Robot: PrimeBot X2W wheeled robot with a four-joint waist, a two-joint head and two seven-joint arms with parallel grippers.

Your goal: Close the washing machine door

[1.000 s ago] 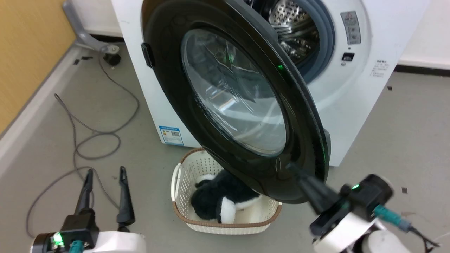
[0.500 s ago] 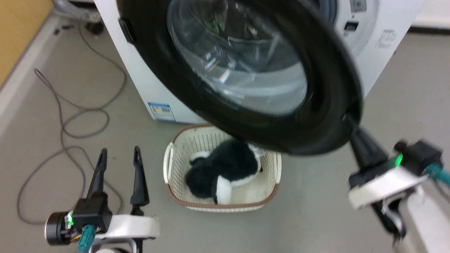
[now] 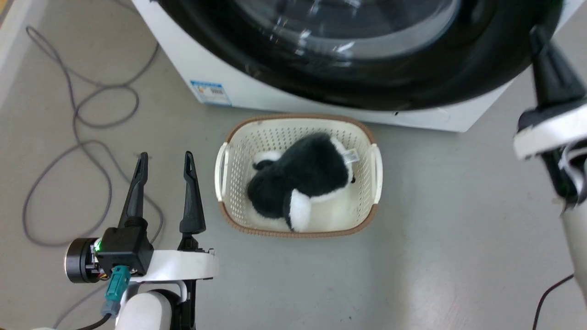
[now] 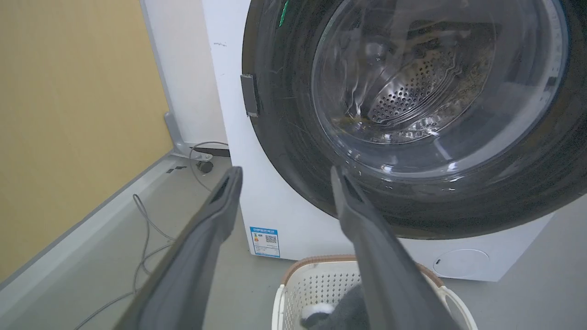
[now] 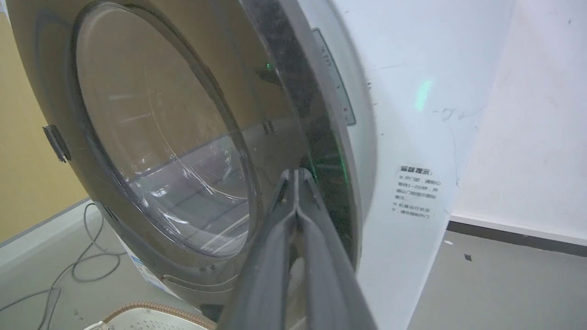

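The right gripper [image 5: 297, 175], jaws pressed together, has its tips at the door [image 5: 160, 137] rim, close to the washer [image 5: 403, 114]. The left gripper [image 3: 166, 159], jaws wide, hangs beside the basket [image 3: 373, 169].

Washing machine [image 3: 257, 98] stands on floor [image 3: 435, 206], wall [image 4: 69, 114] to its left. Washing machine door [image 3: 367, 78] lies across the machine's front, still ajar, its right side standing out from it. Label sticker [image 3: 211, 92] at lower left of the front, round hatch [image 4: 461, 262] at lower right, below the door. Basket [image 3: 220, 169] on floor just before the machine, under the door's lower edge. Plush toy [image 3: 302, 178] in basket. Cable [image 3: 109, 183] loops on floor left of basket. Left gripper [image 3: 165, 158] just left of basket, above the cable, fingers apart, pointing toward the machine. Right gripper [image 5: 296, 174] at the door's right rim, fingertips together against it.
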